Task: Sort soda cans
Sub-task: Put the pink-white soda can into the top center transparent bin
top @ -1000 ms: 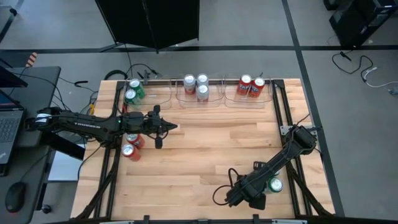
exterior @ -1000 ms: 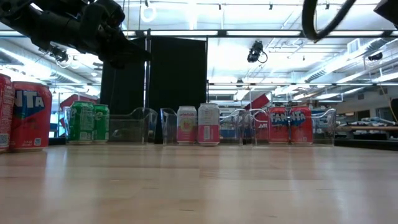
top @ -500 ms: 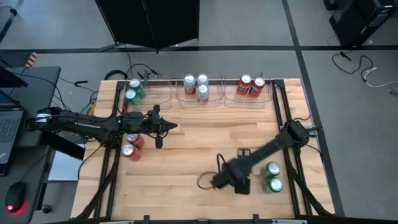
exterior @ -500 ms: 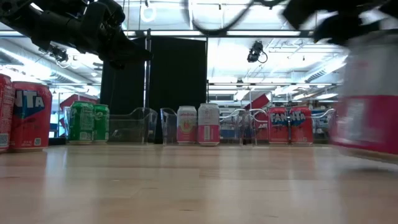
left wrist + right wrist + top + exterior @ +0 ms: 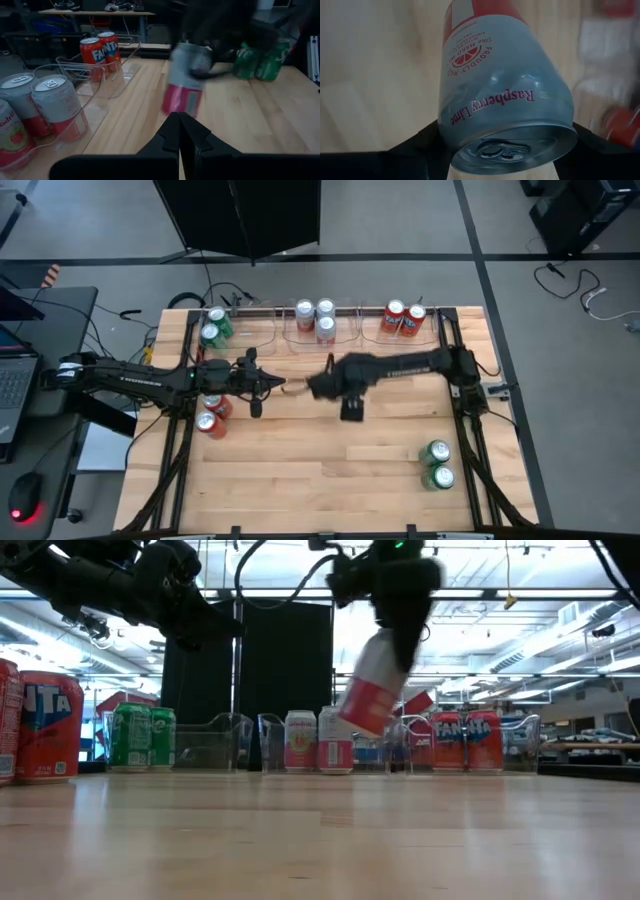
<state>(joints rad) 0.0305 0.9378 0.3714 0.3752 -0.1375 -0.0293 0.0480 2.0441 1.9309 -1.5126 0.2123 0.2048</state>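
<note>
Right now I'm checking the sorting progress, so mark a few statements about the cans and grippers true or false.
1. The right gripper holds a silver-white can in the air, tilted. True.
2. The middle tray holds four cans. False: three show in it.
3. Two green cans stand loose near the table's right edge. True.
4. The left gripper grips a red can. False: it is shut and empty above the table.
5. The tray of red cans holds two. True.
</note>
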